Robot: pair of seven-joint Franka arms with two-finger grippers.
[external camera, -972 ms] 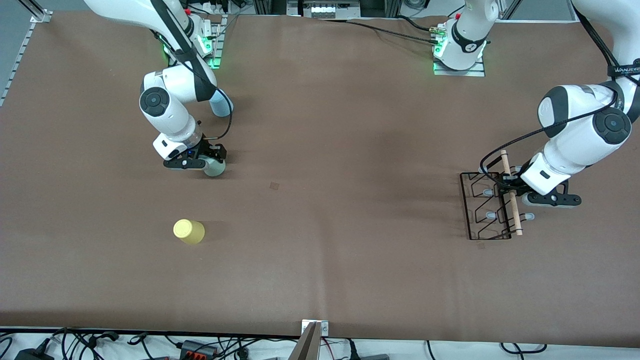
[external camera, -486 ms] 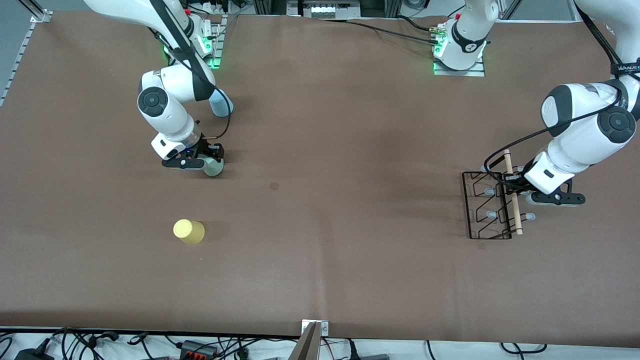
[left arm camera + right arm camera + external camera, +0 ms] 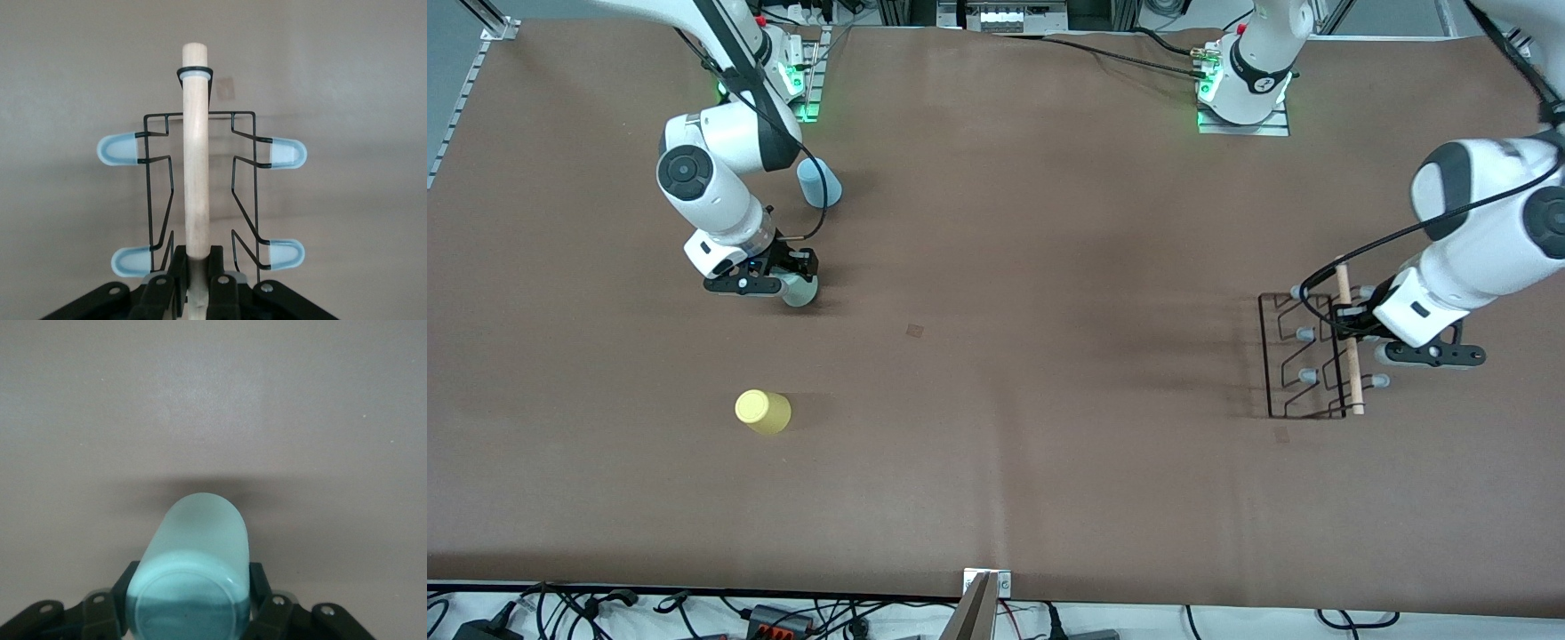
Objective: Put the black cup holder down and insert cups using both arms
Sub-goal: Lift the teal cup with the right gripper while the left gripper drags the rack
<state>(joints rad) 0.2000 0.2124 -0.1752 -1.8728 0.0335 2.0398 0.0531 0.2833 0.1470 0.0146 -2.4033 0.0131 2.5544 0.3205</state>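
Front view: right gripper (image 3: 790,283) at the right arm's end of the surface (image 3: 996,462), jaws clamped on the grey-green cup (image 3: 799,292). Left gripper (image 3: 1356,331) at the left arm's end, jaws clamped on the wooden rod handle (image 3: 1349,342) of the black cup holder (image 3: 1303,360). Cups: three. The light blue cup (image 3: 819,182) stands near the right arm's base; the yellow cup (image 3: 762,412) stands nearer the camera than the grey-green one.

Left wrist view: jaws pinch the handle; four grey-tipped pegs (image 3: 123,149) visible.

Right wrist view: jaws grip the grey-green cup's sides; one cup.
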